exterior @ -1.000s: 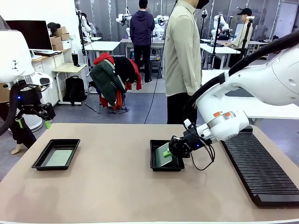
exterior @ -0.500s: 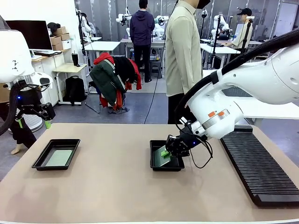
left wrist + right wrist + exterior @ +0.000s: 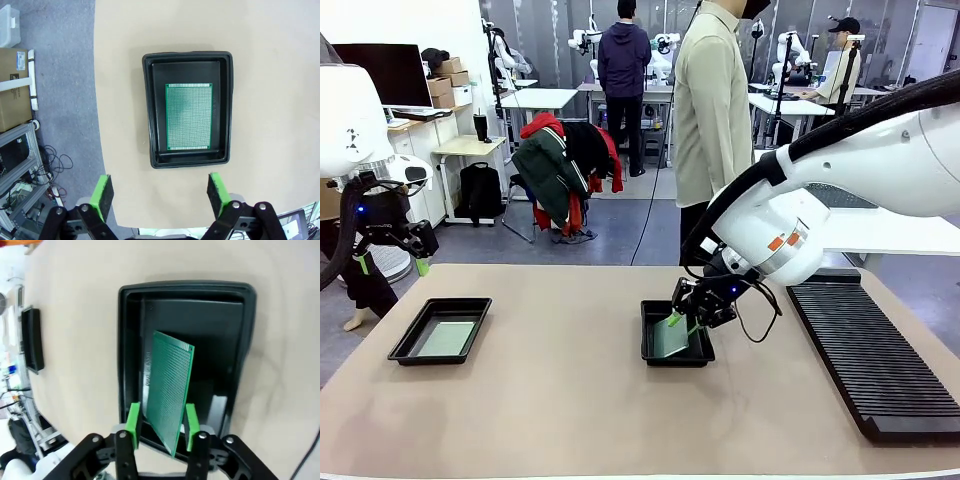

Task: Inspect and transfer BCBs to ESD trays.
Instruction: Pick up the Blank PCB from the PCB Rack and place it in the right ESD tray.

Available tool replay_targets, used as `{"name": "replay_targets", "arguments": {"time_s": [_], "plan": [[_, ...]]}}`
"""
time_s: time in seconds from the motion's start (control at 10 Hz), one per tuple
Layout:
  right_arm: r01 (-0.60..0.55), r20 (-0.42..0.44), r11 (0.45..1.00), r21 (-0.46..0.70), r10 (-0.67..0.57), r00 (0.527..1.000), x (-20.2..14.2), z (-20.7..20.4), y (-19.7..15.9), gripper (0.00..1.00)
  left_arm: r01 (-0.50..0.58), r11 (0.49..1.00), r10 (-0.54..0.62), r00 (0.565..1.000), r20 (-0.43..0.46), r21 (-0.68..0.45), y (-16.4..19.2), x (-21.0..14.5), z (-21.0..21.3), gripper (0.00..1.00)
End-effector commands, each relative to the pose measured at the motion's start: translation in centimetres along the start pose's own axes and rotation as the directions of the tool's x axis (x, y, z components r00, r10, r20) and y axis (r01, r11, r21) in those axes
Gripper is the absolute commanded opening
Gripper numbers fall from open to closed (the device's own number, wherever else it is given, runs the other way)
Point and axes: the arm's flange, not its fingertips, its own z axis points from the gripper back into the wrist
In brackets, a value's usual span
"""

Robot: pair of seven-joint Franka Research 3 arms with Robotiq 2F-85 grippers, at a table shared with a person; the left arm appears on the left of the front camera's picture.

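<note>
Reaching over middle tray [image 3: 652, 346], right tool [image 3: 162, 432] straddling tilted board [image 3: 168, 390]

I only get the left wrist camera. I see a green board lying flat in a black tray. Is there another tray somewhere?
Observer: Yes, a second ESD tray sits near the middle of the table.
Operator: Does it have a board too?
Observer: A PCB leans tilted in it, not flat, between the pads of the right gripper, whose jaws stand apart.
Operator: What else is on the table?
Observer: A long black ribbed rack lies along the robot's right side.
</note>
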Motion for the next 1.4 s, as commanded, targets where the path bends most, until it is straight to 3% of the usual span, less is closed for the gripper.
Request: {"name": "replay_targets", "arguments": {"time_s": [0.0, 0.3, 0.4, 0.5, 0.8, 1.3], "plan": [[0.010, 0.006, 0.990, -0.138, -0.009, 1.000, 0.0, 1.9, 2.3, 0.65, -0.003, 1.000, 0.003, 1.000, 0.005, 0.000, 0.1, -0.1, -0.1, 1.00], [0.006, 0.008, 0.949, -0.315, -0.004, 1.000, 0.2, 4.8, 3.8, 0.94, -0.003, 1.000, 0.003, 1.000, 0.005, 0.000, 0.1, -0.1, -0.1, 1.00], [0.008, 0.009, 0.934, -0.358, -0.005, 1.000, 0.2, 5.6, 4.1, 0.88, -0.003, 1.000, 0.003, 1.000, 0.005, 0.000, 0.1, -0.1, -0.1, 1.00], [0.007, 0.010, 0.918, -0.397, -0.003, 1.000, 0.1, 6.3, 4.2, 1.00, -0.003, 1.000, 0.003, 1.000, 0.005, 0.000, 0.1, -0.1, -0.1, 1.00], [-0.021, 0.006, 0.890, -0.455, 0.026, 1.000, -0.1, 7.8, 4.6, 1.00, -0.003, 1.000, 0.003, 1.000, 0.005, 0.000, 0.1, -0.1, -0.1, 1.00], [-0.039, -0.005, 0.903, -0.428, 0.041, 0.999, -0.2, 7.9, 4.1, 1.00, -0.003, 1.000, 0.003, 1.000, 0.005, 0.000, 0.1, -0.1, -0.1, 1.00]]}}
